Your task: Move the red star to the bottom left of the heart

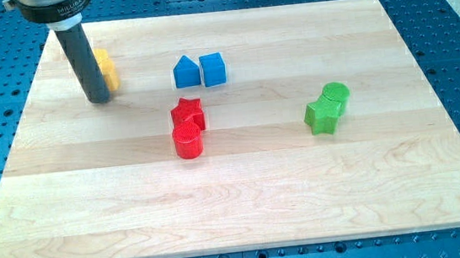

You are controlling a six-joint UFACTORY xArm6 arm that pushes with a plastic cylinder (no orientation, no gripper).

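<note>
Quick one on this push. No pincer on this rig, just a plain rod, so there's nothing to open or close and nothing is being held. My tip (99, 100) sits on the board (244, 187) near the view's top left.

The yellow block (107, 70) is just up and right of my tip, touching the rod or close to it and half hidden behind it. I can't really make out its shape, but nothing else looks like a heart, so I'm guessing that's it.

The red star (187, 111) is well off to the right of my tip and a bit lower. A red cylinder (187, 141) is jammed against its bottom side.

How I'd do it: my tip is parked pretty much on the goal spot, so it has to leave first.
- Swing below the cylinder and come up on the star's far right side.
- Stay clear of the two blue blocks (200, 70), which sit up and right of my tip, above the star.
- Push left and slightly up, hitting the star's right edge a touch low.
- Stop early so the star doesn't knock the yellow one.

Main worry is the cylinder tagging along.
</note>
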